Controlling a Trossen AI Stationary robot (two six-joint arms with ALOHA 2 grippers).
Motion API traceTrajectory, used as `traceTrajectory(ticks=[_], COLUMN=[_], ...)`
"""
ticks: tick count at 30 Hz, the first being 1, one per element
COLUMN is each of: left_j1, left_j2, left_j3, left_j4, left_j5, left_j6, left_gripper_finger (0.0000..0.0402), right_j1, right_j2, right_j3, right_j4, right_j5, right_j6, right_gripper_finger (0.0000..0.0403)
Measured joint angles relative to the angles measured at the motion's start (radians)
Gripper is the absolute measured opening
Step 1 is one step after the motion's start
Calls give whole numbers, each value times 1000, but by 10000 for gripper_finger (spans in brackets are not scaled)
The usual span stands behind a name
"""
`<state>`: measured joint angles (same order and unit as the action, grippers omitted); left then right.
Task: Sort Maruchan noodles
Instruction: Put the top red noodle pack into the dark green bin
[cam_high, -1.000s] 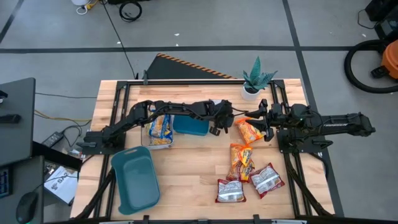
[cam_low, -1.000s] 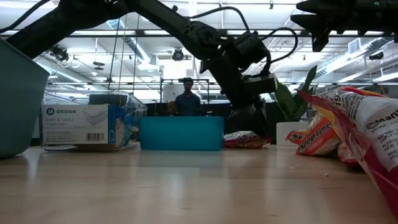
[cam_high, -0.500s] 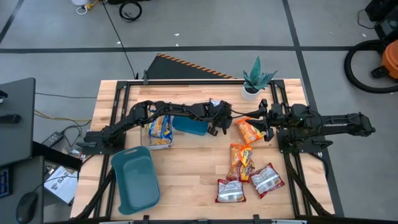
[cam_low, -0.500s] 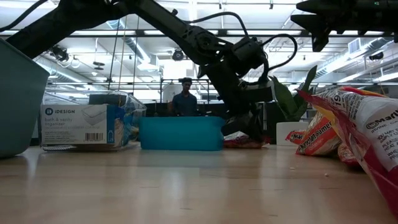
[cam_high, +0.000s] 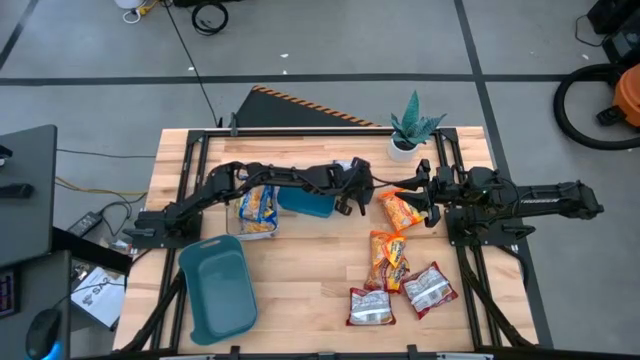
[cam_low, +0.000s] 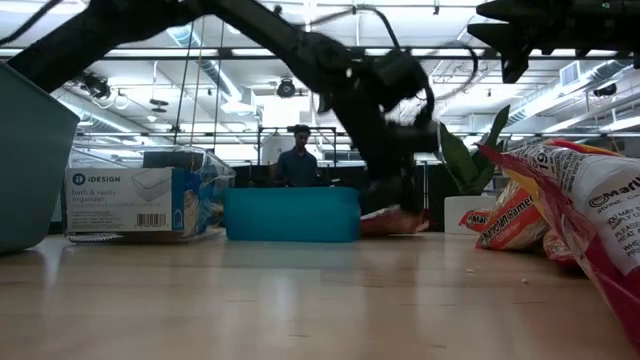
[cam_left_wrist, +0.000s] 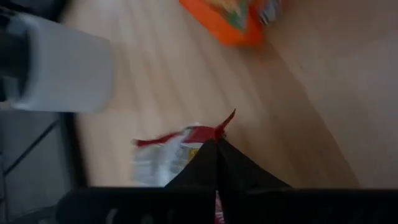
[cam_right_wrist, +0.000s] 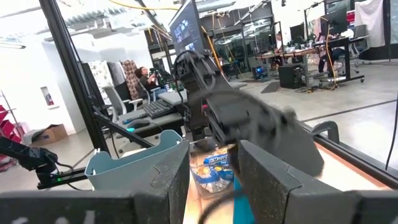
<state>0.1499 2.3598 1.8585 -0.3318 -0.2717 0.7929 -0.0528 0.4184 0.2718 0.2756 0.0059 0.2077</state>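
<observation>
My left gripper (cam_high: 352, 190) reaches across frame center, pinching a red-and-white noodle packet (cam_left_wrist: 171, 152); right gripper (cam_high: 422, 192) waits apart, fingers parted.

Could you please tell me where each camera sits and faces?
High: overhead, angled down; table, both arms.
Low: table height, level across; left arm, teal bin.
Left wrist: on left arm, facing table; left gripper shut on red-and-white packet.
Right wrist: on right arm, facing left arm; right gripper open.
Shared: high and low show the teal bin.

Bright, even overhead light, ceiling glare in the low view, motion blur in both wrist views.
</observation>
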Motion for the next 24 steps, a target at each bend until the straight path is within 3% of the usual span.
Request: traceTrajectory(ticks=[5,13,18,24], left_j1=[-22,-17,-2,10], left_j2=[-81,-211,-290,-381], left_j3=[3,3,3,3], left_j4=[-12,-103,-156,-329], left_j5=[-1,15,149,291], left_j6=[-5,-77,-148,-234], left_gripper_finger=[2,1,1,1], right_j1=[0,0,0,0], right_j2=[0,0,0,0], right_j3=[0,0,0,0], right_j4=[-2,-3,-2,-1], right_j5=[-16,-153,-176,-215], right_j6=[2,25,29,37], right_gripper_finger=[144,144,144,144])
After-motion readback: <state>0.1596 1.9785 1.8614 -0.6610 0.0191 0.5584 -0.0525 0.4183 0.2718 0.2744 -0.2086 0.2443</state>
